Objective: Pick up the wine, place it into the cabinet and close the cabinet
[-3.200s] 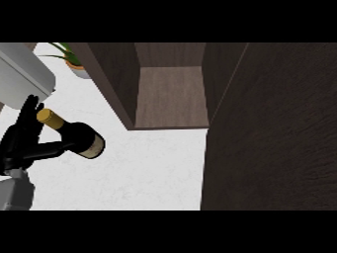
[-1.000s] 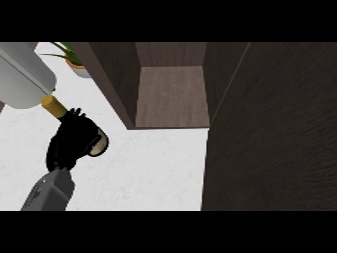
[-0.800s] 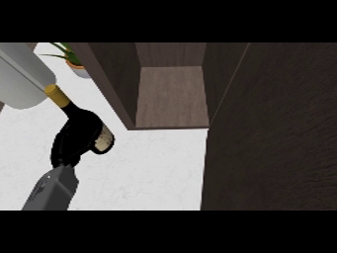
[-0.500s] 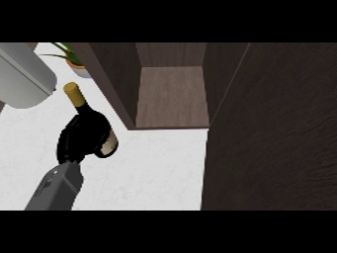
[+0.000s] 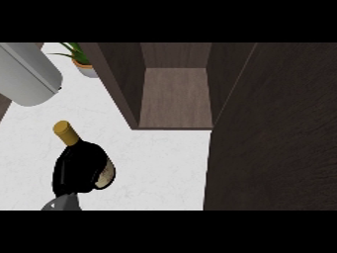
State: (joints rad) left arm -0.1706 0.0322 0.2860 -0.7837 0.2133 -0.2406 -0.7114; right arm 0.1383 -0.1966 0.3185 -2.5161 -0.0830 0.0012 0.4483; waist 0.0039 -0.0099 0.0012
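Here, nearest to me, my left robot hand (image 5: 70, 173) is curled round the body of the wine (image 5: 83, 160), black fingers wrapped over the dark glass so that most of the bottle is hidden. Only the gold-capped neck pokes out toward the upper left and a pale patch of label shows at the lower right. The bottle is tilted, and I judge it is lifted off the white counter (image 5: 163, 168) rather than resting on it, though I cannot be sure. My right robot hand shows nowhere.

What worries me is the way in. The bottle sits left of the opening, and the cabinet's left wall (image 5: 120, 84) stands between it and the shelf. If I swing straight across, the neck or the label end could knock that wall's front edge and twist the bottle in my fingers. The open cabinet door (image 5: 287, 128) fills the right side, so there is little spare width.

Bare counter lies between the bottle and the cabinet front. Beyond, the cabinet shelf (image 5: 175, 99) is bare and fairly deep. Farther left, a grey cylinder (image 5: 21, 74) and a potted plant (image 5: 80, 57) crowd the far corner.
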